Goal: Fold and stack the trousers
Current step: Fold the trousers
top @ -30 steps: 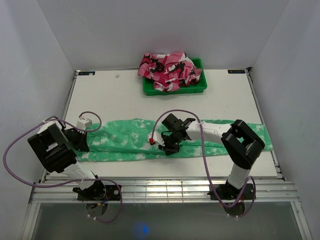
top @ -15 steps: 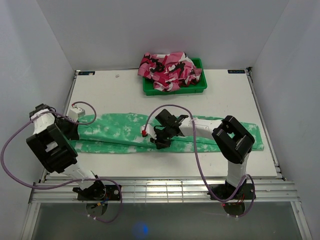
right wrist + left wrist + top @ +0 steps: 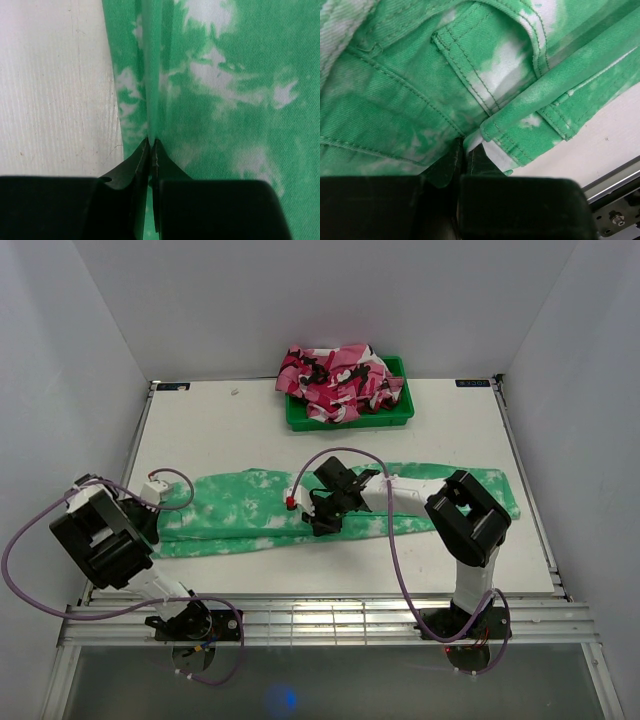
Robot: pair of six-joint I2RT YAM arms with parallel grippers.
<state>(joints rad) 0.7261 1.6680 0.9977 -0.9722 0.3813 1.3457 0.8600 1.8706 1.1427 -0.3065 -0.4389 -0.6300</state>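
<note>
Green trousers sit pinched by left tool and right tool.

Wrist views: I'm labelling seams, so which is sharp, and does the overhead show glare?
Left wrist: stitching on the trousers crisp, left gripper dark and soft. Right wrist: weave sharp, the raised fold in the right gripper blurred. Top external: even light, faint shadows, one blue glint on the front panel.

trousers end hidden under left arm, cropped in wrist views
</note>
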